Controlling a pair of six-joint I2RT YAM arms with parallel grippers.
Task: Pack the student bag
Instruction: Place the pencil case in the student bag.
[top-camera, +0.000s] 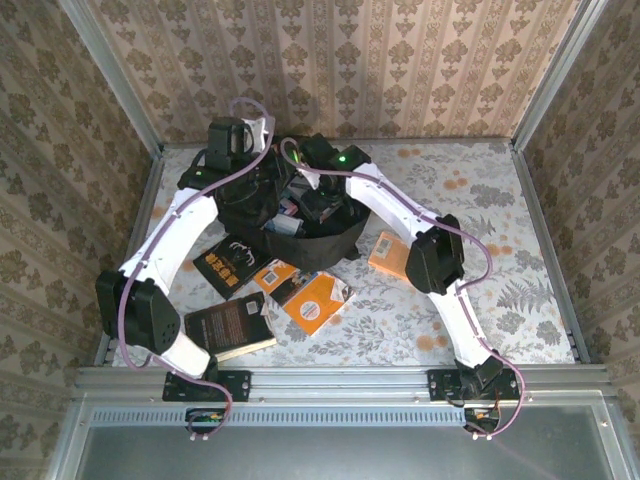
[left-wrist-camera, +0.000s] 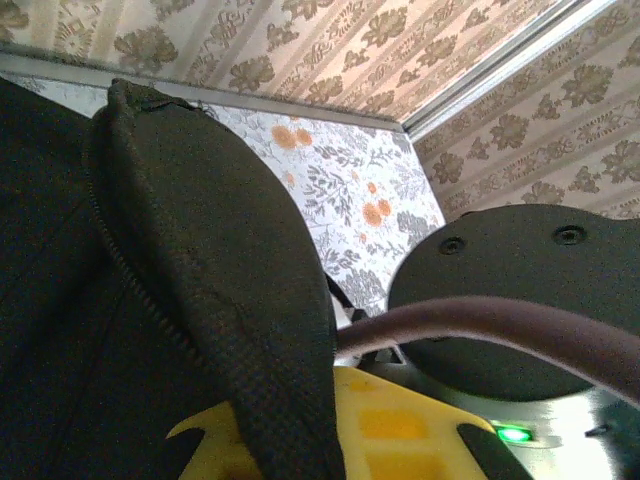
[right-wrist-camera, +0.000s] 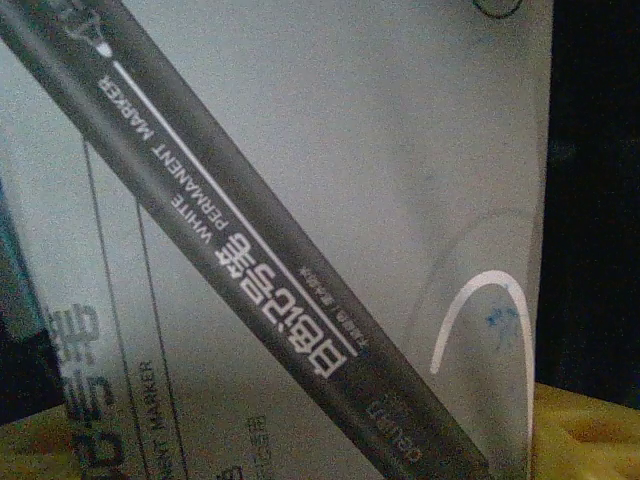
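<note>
left gripper (left-wrist-camera: 330, 445): jaws clenched on the student bag (left-wrist-camera: 180, 300) rim. right gripper (right-wrist-camera: 310, 460): marker box (right-wrist-camera: 350, 150) between the jaws; cannot tell whether grasped or released.

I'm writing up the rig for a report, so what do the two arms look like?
Left arm and right arm match: white curved link shells, chunky black joint housings, and a mauve cable looped along each. A green light glows near the right arm's wrist.

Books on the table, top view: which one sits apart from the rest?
The orange book lying alone to the right of the student bag; the other books are bunched together in front of the bag.
</note>
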